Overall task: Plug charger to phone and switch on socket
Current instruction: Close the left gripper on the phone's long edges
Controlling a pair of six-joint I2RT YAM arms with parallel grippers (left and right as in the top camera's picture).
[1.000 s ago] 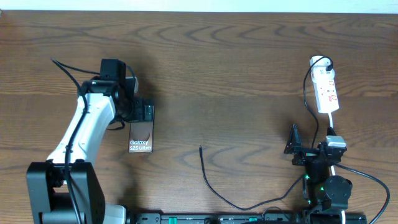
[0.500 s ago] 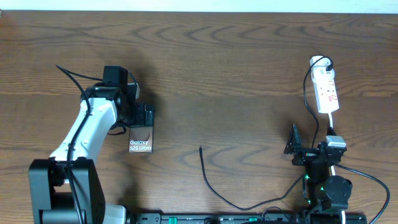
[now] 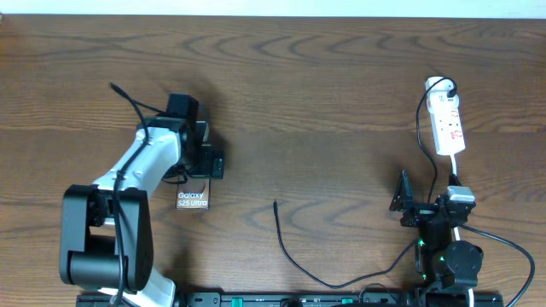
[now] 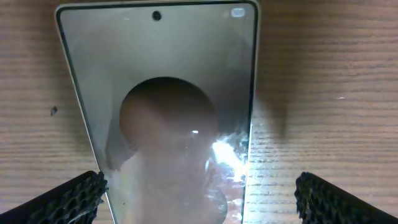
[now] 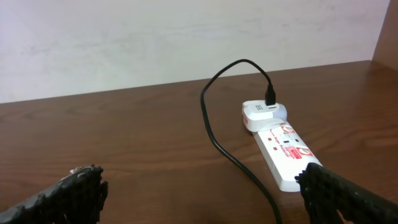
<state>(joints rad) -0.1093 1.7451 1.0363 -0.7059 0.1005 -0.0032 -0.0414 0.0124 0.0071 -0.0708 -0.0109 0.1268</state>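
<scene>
The phone [image 3: 193, 199] lies flat on the table, its "Galaxy" lettering showing below my left gripper [image 3: 205, 173]. In the left wrist view its glossy screen [image 4: 161, 93] fills about half the frame. My left gripper [image 4: 199, 208] is open and low over it, one finger on each side of it. The charger [image 3: 290, 251] lies loose at front centre, its plug tip [image 3: 275, 204] pointing to the back of the table. The white socket [image 3: 447, 124] lies at the far right and also shows in the right wrist view [image 5: 283, 152]. My right gripper [image 3: 408, 205] is open and empty, short of the socket.
A white adapter [image 5: 264, 114] with a black cable [image 5: 214, 134] sits in the socket's far end. A thick white cord [image 3: 455, 170] runs from the socket toward the right arm's base. The table's back edge meets a pale wall [image 5: 186, 37].
My left arm has swung to the right and its gripper has come further over the phone, covering more of it. The phone, the charger and the right arm have not moved.
</scene>
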